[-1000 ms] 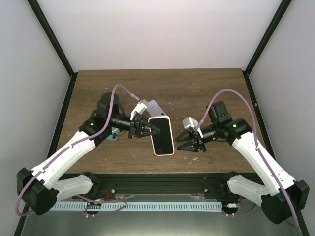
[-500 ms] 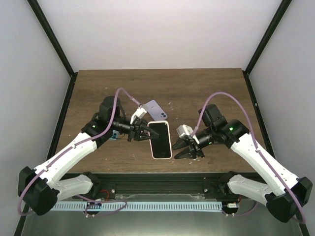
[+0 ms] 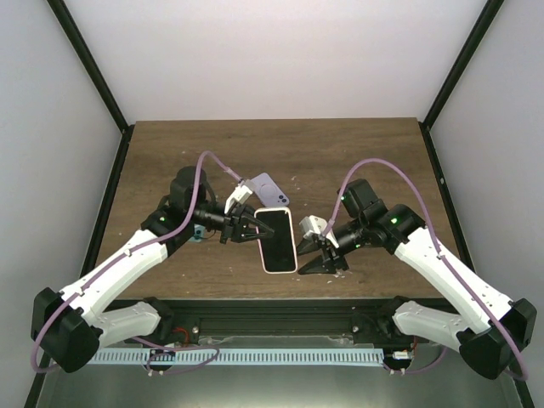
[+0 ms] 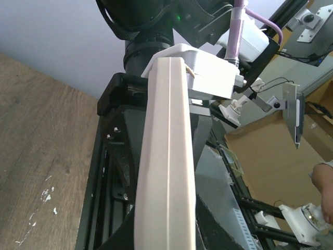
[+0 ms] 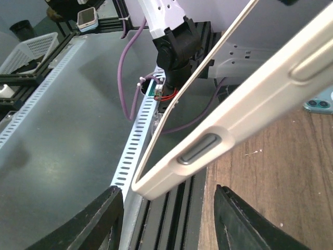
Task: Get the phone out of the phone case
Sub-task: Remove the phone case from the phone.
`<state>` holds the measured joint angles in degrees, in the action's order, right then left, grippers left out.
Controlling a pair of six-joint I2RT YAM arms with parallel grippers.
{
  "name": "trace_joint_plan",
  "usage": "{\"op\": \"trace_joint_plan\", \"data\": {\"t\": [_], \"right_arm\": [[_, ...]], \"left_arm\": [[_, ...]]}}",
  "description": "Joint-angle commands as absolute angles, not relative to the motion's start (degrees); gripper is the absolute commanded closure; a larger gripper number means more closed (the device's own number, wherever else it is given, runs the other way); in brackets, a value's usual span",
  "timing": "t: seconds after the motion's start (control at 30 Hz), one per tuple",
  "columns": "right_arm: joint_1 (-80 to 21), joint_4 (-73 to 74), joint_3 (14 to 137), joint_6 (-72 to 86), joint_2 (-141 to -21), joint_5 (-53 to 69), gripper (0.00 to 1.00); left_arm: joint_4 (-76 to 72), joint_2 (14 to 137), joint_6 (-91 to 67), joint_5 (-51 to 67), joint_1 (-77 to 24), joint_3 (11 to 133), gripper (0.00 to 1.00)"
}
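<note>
My left gripper [image 3: 246, 228] is shut on the left long edge of the phone in its cream case [image 3: 277, 240] and holds it above the table, black screen up. In the left wrist view the case's cream edge [image 4: 167, 156] runs up between my dark fingers [image 4: 112, 229]. My right gripper [image 3: 324, 256] is open just right of the phone's near right corner, not touching it. In the right wrist view the case's corner and grey side button [image 5: 198, 149] hang above the gap of the open right gripper [image 5: 171, 224].
A lilac phone-shaped object [image 3: 270, 189] with camera lenses lies on the wooden table [image 3: 357, 161] behind the held phone; the lenses of another, light blue phone show in the right wrist view [image 5: 318, 102]. The black front rail [image 3: 280, 314] runs along the table's near edge.
My right gripper has moved slightly toward the table's near edge, close to the phone's right edge. My left gripper has held the phone nearly in place.
</note>
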<state>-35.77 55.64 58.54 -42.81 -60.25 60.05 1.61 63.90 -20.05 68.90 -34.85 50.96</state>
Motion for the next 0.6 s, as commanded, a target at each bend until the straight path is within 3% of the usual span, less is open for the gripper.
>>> {"op": "trace_joint_plan", "data": {"t": [0.0, 0.2, 0.4, 0.57], "right_arm": [[-36.6, 54.0, 60.6, -43.5, -59.9, 57.6, 0.53], [-37.2, 53.8, 61.2, -42.8, -60.5, 58.1, 0.59], [-37.5, 53.1, 60.9, -41.5, -60.5, 58.2, 0.53], [-37.8, 53.3, 60.9, -42.5, -60.5, 57.9, 0.70]], "left_arm": [[-5.6, 64.0, -22.8, 71.5, -34.6, 50.7, 1.00], [-6.5, 64.0, -23.8, 70.9, -34.6, 50.1, 1.00], [-6.6, 64.0, -23.9, 70.6, -34.6, 49.7, 1.00], [-7.6, 64.2, -24.9, 70.8, -34.6, 49.4, 1.00]]}}
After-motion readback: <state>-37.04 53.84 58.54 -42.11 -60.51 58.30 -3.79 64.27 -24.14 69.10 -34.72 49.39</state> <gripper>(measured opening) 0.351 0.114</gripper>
